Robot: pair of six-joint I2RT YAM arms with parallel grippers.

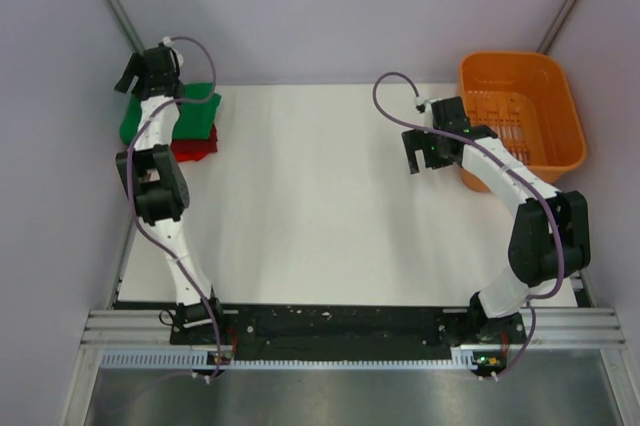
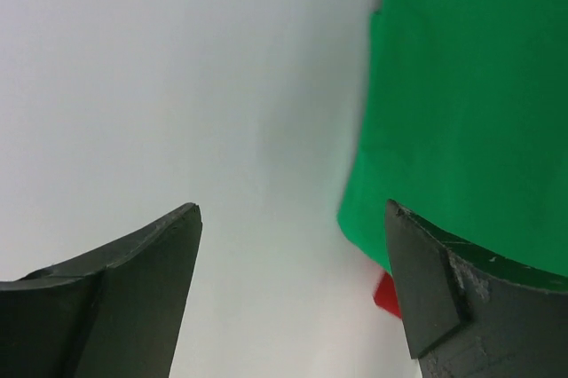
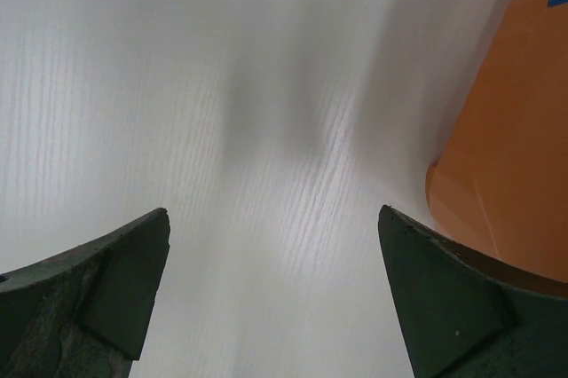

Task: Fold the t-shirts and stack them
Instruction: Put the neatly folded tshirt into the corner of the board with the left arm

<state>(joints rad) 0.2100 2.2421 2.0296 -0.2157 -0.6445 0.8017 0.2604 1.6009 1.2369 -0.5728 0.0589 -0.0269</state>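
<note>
The green t-shirt (image 1: 197,105) lies folded at the far left of the table, stacked on the folded dark red t-shirt (image 1: 196,144), whose edge shows below it. In the left wrist view the green shirt (image 2: 470,112) fills the right side, with a red corner (image 2: 383,295) under it. My left gripper (image 1: 133,76) is open and empty, above the back left corner of the stack. My right gripper (image 1: 422,158) is open and empty above the bare table (image 3: 273,211), beside the basket.
An orange plastic basket (image 1: 520,116) stands at the far right; its wall shows in the right wrist view (image 3: 506,156). The white table top (image 1: 320,196) lies between the arms. Grey walls close in on the left, back and right.
</note>
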